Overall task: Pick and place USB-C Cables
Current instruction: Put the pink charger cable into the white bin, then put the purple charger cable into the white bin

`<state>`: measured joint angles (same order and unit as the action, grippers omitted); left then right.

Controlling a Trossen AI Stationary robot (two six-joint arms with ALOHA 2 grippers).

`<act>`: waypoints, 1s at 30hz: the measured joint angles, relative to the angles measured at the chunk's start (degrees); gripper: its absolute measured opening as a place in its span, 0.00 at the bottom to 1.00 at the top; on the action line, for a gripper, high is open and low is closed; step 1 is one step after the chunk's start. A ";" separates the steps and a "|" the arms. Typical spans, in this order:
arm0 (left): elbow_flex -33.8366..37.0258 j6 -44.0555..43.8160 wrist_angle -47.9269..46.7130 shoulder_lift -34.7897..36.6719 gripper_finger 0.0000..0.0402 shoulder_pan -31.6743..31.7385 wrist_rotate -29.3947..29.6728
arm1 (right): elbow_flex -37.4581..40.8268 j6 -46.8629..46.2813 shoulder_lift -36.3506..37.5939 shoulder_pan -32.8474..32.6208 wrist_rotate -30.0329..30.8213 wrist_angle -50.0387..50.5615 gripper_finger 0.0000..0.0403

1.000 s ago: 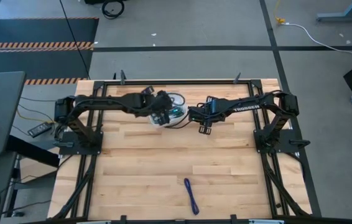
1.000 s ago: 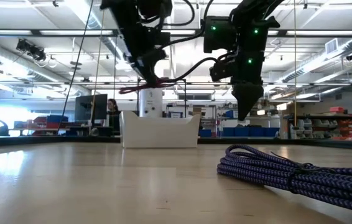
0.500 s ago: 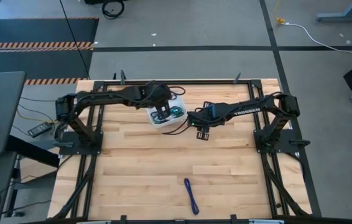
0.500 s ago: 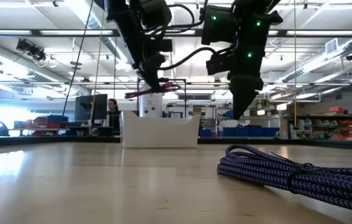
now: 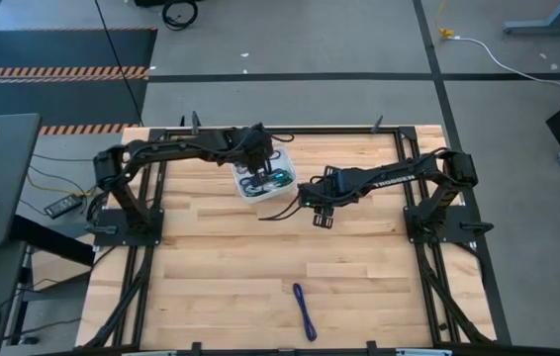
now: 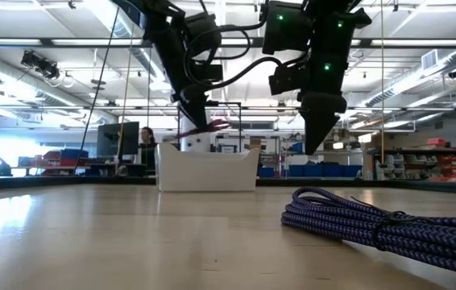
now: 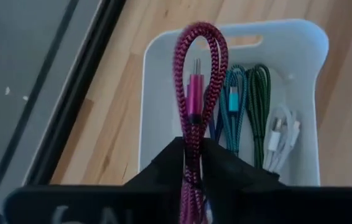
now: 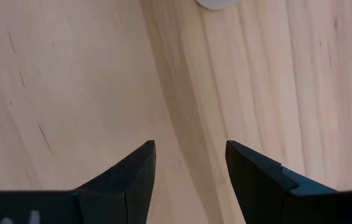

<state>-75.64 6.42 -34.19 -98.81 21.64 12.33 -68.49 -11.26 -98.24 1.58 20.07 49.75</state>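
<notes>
A: Any writing to read?

B: White lettering runs along the right arm in the high view, reading TROSSEN. The left wrist view shows a few pale letters on the gripper body, cut off by the frame edge.

A: How do the arms stand?

B: The left arm reaches across the table's far side and holds the left gripper [image 5: 257, 163] above the white tray [image 5: 243, 186]. Its fingers are pinched on the magenta cable [image 7: 196, 93], whose folded loop sticks out past the fingertips over the tray's inside. The right arm stretches in from the other side, and the right gripper [image 5: 322, 206] hangs over bare wood just beside the tray, fingers spread with nothing between them.

A: What does one view add?

B: The left wrist view shows the tray's contents: a teal cable [image 7: 232, 102], a green cable [image 7: 260, 102] and a white-grey cable [image 7: 283, 134] lying side by side. The low view shows the magenta cable [image 6: 212, 126] above the tray's rim, and a purple cable [image 6: 373, 221] lying well apart from the tray, near the table's front edge.
</notes>
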 joint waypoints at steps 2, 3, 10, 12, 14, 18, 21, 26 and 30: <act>-0.04 -0.12 0.47 -0.35 0.22 0.21 -0.79 | 0.00 -0.67 0.00 0.00 -0.37 -0.06 0.50; -0.04 -0.13 0.13 -0.49 0.25 0.33 -0.86 | 0.00 -0.98 0.00 0.01 -0.37 -0.11 0.50; 0.00 0.27 -0.01 -0.63 0.41 0.25 -0.86 | 0.00 -2.74 0.00 0.02 -0.74 0.01 0.50; 0.00 0.43 -0.02 -0.63 0.44 0.24 -0.86 | 0.00 -3.08 0.00 -0.05 -1.28 0.03 0.50; 0.00 0.69 -0.15 -0.45 0.45 0.27 -0.84 | 0.00 -3.44 0.00 -0.09 -2.05 0.14 0.50; -1.13 0.25 -0.87 0.70 0.45 -0.74 -0.81 | 0.00 -3.66 0.00 -0.07 -3.63 0.44 0.50; -2.58 -0.06 -0.66 2.12 0.44 -2.76 -0.80 | 0.00 -4.25 0.00 -0.09 -5.83 0.71 0.50; -4.33 -0.19 -1.23 5.57 0.43 -7.46 -0.51 | 0.00 -5.12 0.00 -0.49 -9.24 0.92 0.50; -4.44 -2.65 -1.70 8.89 0.43 -12.12 0.00 | 0.00 -4.84 0.00 -1.87 -9.32 0.88 0.50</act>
<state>-80.07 3.77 -35.88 -89.92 9.52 12.32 -68.49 -16.10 -98.24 -0.29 10.75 50.63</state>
